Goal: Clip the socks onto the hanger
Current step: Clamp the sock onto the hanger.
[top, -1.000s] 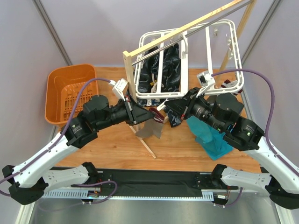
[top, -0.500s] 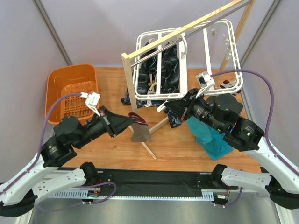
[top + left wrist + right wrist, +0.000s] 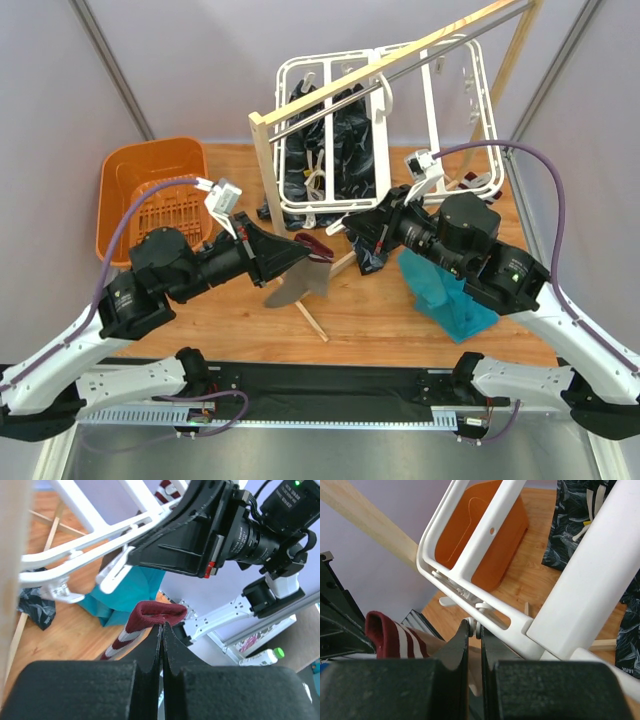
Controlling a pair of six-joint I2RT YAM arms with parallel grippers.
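My left gripper point(image 3: 302, 258) is shut on the maroon-and-white striped cuff of a taupe sock point(image 3: 300, 284), which hangs below the fingers above the table. In the left wrist view the cuff point(image 3: 156, 615) folds over the shut fingertips. My right gripper point(image 3: 349, 228) is shut on a small white clip point(image 3: 481, 628) dangling from the near rail of the white hanger point(image 3: 433, 105), which hangs tilted from the wooden rack. The sock cuff point(image 3: 390, 638) is just left of that clip, apart from it. A second striped piece point(image 3: 470, 181) peeks out behind the right arm.
The wooden pole rack point(image 3: 400, 55) straddles the table, with a floor bar point(image 3: 312, 325) under the sock. A black patterned garment point(image 3: 335, 140) hangs in the hanger. A teal cloth point(image 3: 450, 295) lies under the right arm. An orange basket point(image 3: 150, 195) stands at far left.
My left arm drew back left with the sock, then swung right again toward the clip. The right gripper and the hanger have shifted a little to the left.
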